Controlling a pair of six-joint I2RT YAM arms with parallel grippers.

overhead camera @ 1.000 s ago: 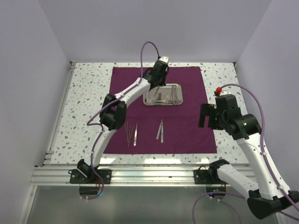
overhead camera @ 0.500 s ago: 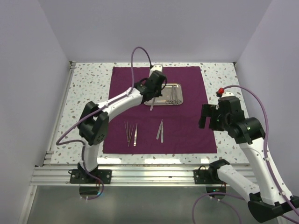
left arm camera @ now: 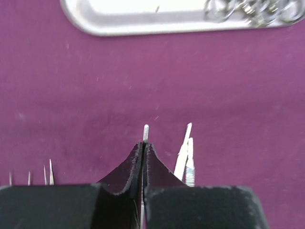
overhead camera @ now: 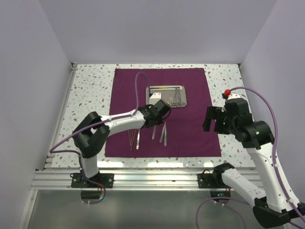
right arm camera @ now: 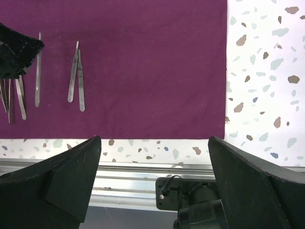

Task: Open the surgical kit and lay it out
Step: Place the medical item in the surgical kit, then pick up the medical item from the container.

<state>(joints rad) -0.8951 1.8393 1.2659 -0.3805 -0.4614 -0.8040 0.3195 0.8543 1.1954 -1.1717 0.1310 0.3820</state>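
Left claw [overhead camera: 153, 125] clamped on thin silver instrument [overhead camera: 154, 133], centre of purple cloth wrap [overhead camera: 190, 129]; right claw [overhead camera: 208, 119] jaws wide apart, nothing in them, at the cloth's right edge.
Held instrument's long axis runs top-to-bottom of the frame, tip [left arm camera: 145, 129] toward steel tray [overhead camera: 167, 93]; whether it touches the cloth, can't tell. Tweezers [overhead camera: 163, 133] just right of it, parallel; more thin tools [overhead camera: 133, 136] to its left, same direction. Tray sits upper centre of the cloth, ring-handled instruments [overhead camera: 178, 99] bunched in its right end. Cloth lies flat on speckled bench [overhead camera: 90, 90].
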